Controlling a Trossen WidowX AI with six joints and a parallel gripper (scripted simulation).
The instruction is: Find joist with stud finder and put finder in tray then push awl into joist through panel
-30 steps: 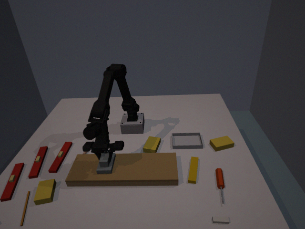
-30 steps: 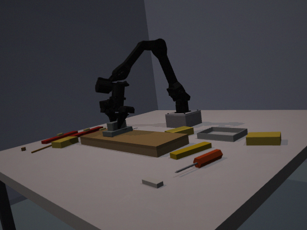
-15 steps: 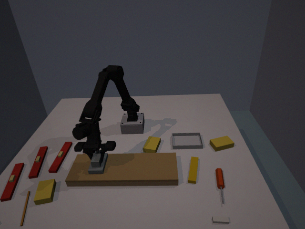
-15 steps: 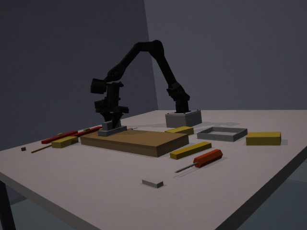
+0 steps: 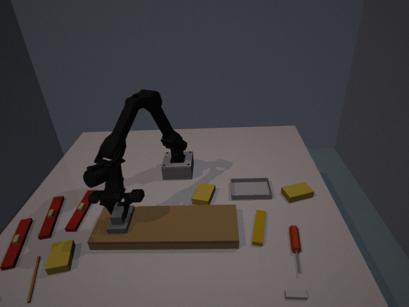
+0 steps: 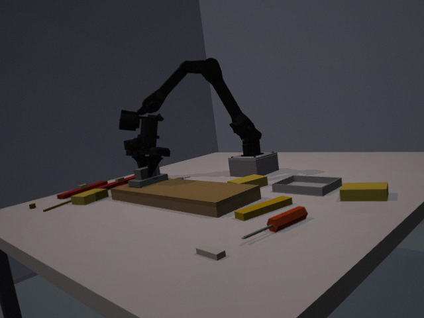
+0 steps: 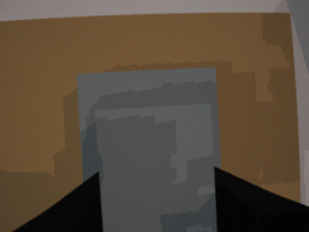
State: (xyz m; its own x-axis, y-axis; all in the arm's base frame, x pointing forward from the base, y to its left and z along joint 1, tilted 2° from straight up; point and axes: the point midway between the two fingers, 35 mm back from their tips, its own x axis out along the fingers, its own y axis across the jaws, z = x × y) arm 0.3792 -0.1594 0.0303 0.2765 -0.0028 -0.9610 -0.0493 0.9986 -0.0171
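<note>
The grey stud finder (image 5: 115, 228) (image 6: 137, 183) (image 7: 145, 79) sits on the left part of the wooden floor panel (image 5: 185, 228) (image 6: 191, 191) (image 7: 34, 97), near its left end. My gripper (image 5: 118, 213) (image 6: 149, 171) (image 7: 154, 173) is shut on its raised handle block, one finger on each side. No lit mark shows on the stud finder. The grey tray (image 5: 251, 197) (image 6: 297, 189) is empty, right of and behind the panel. A thin metal tip (image 6: 185, 177) shows behind the panel, perhaps the awl's; its handle is hidden. An orange-handled tool with a metal shaft (image 5: 294, 238) (image 6: 289, 218) lies right of the panel.
Yellow blocks (image 5: 204, 192) (image 5: 297, 190) (image 5: 60, 258) lie behind the panel, right of the tray and front left. A yellow bar (image 5: 259, 228) lies beside the panel's right end. Three red bars (image 5: 56, 205) lie left, a thin orange stick (image 5: 34, 279) front left, a white block (image 5: 296, 294) front right.
</note>
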